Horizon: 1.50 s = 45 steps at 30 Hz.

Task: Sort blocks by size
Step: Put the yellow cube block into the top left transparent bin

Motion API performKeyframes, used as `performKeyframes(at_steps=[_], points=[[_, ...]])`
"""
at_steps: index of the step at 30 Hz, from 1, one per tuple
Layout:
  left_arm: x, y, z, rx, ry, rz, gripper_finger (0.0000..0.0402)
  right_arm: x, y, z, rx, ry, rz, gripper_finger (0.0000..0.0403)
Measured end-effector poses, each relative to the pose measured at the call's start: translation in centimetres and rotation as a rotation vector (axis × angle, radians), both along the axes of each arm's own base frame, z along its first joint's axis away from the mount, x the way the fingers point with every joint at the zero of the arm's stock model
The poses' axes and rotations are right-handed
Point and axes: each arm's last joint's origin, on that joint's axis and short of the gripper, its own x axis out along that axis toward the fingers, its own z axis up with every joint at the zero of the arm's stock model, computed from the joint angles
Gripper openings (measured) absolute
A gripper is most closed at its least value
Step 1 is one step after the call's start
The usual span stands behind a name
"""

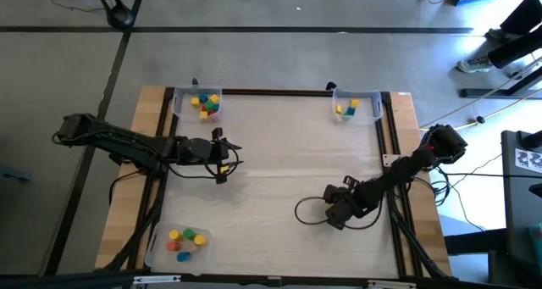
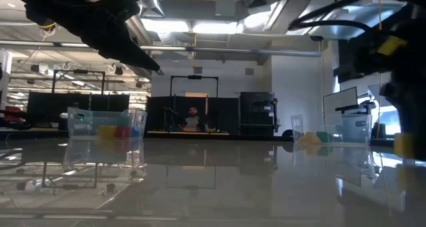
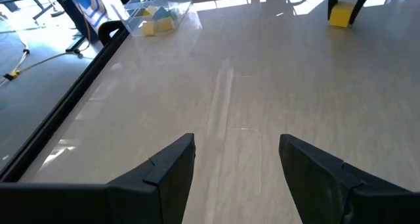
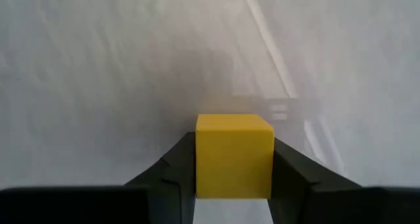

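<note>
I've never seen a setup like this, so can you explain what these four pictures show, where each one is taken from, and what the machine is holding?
Two dark robot arms work at a wooden table. One picture looks straight down, one looks level across the tabletop, and one comes from each arm's wrist. Three clear trays at the table's edges hold small coloured blocks. The right gripper has its fingers against a yellow block on both sides, above the table. The left gripper is open and holds nothing.
</note>
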Motion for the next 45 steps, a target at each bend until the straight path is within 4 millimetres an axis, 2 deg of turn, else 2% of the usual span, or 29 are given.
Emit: performKeyframes(at_steps=[5, 10, 16, 21, 25, 28, 32, 35, 39, 45], points=[[0.0, 0.0, 0.0, 0.005, 0.001, -0.003, 0.021, 1.3, -2.1, 2.3, -0.007, -0.111, -0.08, 0.0129], [0.0, 0.0, 0.0, 0.006, 0.001, -0.003, 0.021, 1.9, -6.0, 5.3, -0.12, -0.213, -0.167, 0.0129], [0.0, 0.0, 0.0, 0.037, 0.012, -0.02, 0.021, 1.5, -12.4, 8.3, -0.368, -0.322, -0.321, 0.0129], [0.0, 0.0, 0.0, 0.05, 0.016, -0.026, 0.021, 0.8, -19.0, 9.0, -0.541, -0.244, -0.444, 0.0129], [0.0, 0.0, 0.0, 0.03, 0.011, -0.016, 0.021, -0.1, -24.3, 8.9, -0.525, -0.206, -0.482, 0.0129], [0.0, 0.0, 0.0, 0.029, 0.011, -0.015, 0.021, -0.1, -26.5, 9.5, -0.491, -0.315, -0.475, 0.0129], [0.0, 0.0, 0.0, 0.029, 0.012, -0.016, 0.021, 0.3, -27.2, 10.0, -0.472, -0.408, -0.432, 0.0129], [-0.2, 0.0, 0.3, 0.063, 0.004, -0.033, 0.021, 0.4, -27.0, 10.0, -0.417, -0.432, -0.381, 0.0129], [-0.5, 0.6, 1.2, 0.111, -0.031, -0.029, 0.021, 1.9, -25.0, 10.2, -0.303, -0.523, -0.24, 0.0129], [-0.8, 1.6, 1.8, 0.133, -0.054, 0.011, 0.021, 4.9, -21.1, 11.3, -0.261, -0.729, -0.056, 0.0129]])
